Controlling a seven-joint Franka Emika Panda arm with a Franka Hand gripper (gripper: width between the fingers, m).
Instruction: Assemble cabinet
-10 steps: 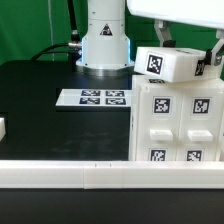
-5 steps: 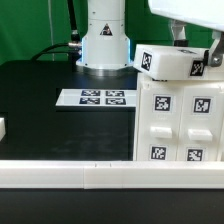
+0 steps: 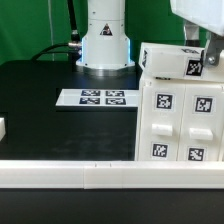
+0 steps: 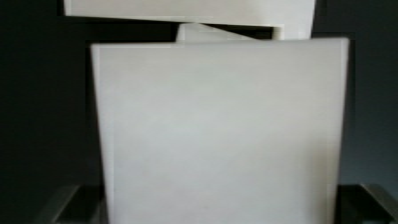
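The cabinet [image 3: 180, 125] is a large white box with black-and-white tags, standing at the exterior view's right. My gripper [image 3: 203, 50] is shut on a white tagged block [image 3: 172, 62] and holds it slightly tilted just over the cabinet's top edge. I cannot tell whether block and cabinet touch. In the wrist view the block [image 4: 214, 130] fills the picture between my dark fingers [image 4: 71, 208], with another white surface [image 4: 178, 8] beyond it.
The marker board [image 3: 95, 98] lies flat on the black table, left of the cabinet. The robot base [image 3: 105, 40] stands behind it. A long white rail [image 3: 70, 177] runs along the front. A small white part [image 3: 3, 128] shows at the left edge.
My gripper has kept the tagged block at about the same height, just over the cabinet's top. The cabinet has shifted slightly, and the marker board has not moved.
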